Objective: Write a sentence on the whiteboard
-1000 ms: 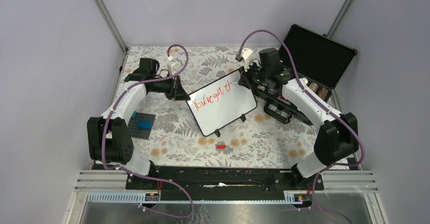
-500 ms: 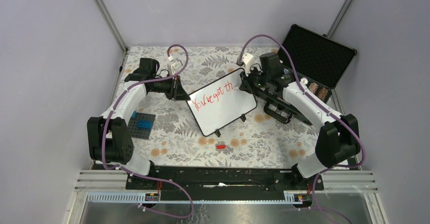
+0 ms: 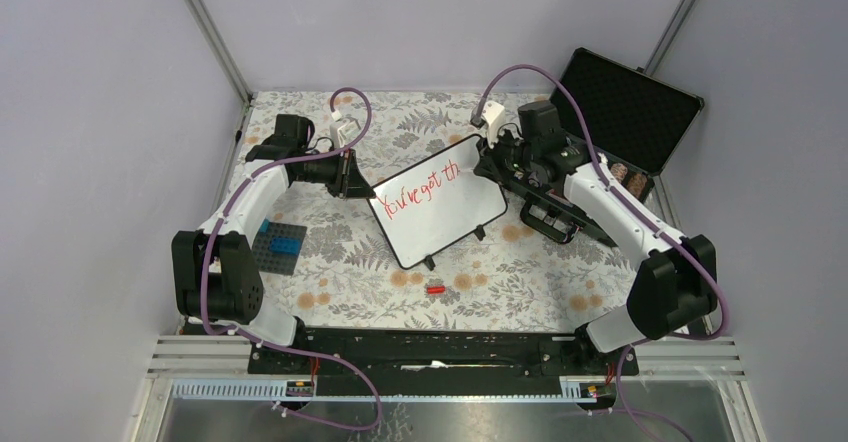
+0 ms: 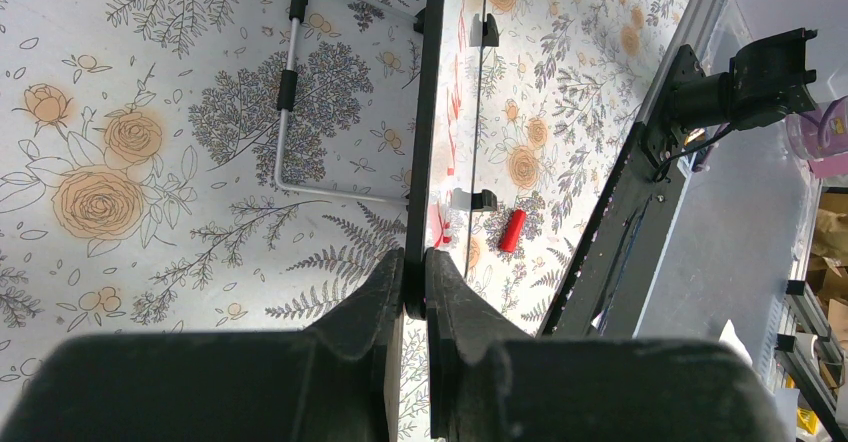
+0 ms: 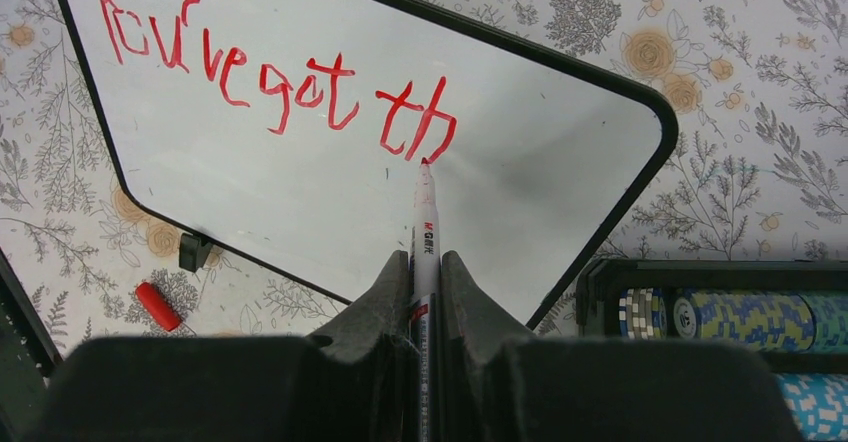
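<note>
The whiteboard (image 3: pixel 440 210) lies slanted mid-table, white with a thin black rim. Red handwriting (image 3: pixel 420 189) on it reads "You've got th"; it also shows in the right wrist view (image 5: pixel 270 77). My right gripper (image 3: pixel 487 159) is shut on a white marker (image 5: pixel 425 232), its red tip at the foot of the "h" on the board (image 5: pixel 330 192). My left gripper (image 3: pixel 353 175) is shut on the board's left edge (image 4: pixel 420 142), seen edge-on in the left wrist view, the gripper (image 4: pixel 414 267) clamping the black rim.
A red marker cap (image 3: pixel 435 288) lies near the front, also in the right wrist view (image 5: pixel 158 305). An open black case (image 3: pixel 620 112) with poker chips (image 5: pixel 740 314) stands at the back right. A dark plate with blue bricks (image 3: pixel 279 246) lies at the left.
My right gripper has moved slightly down the board. The writing grew from "You've got t" with a partial stroke to "You've got th". The left arm has not moved.
</note>
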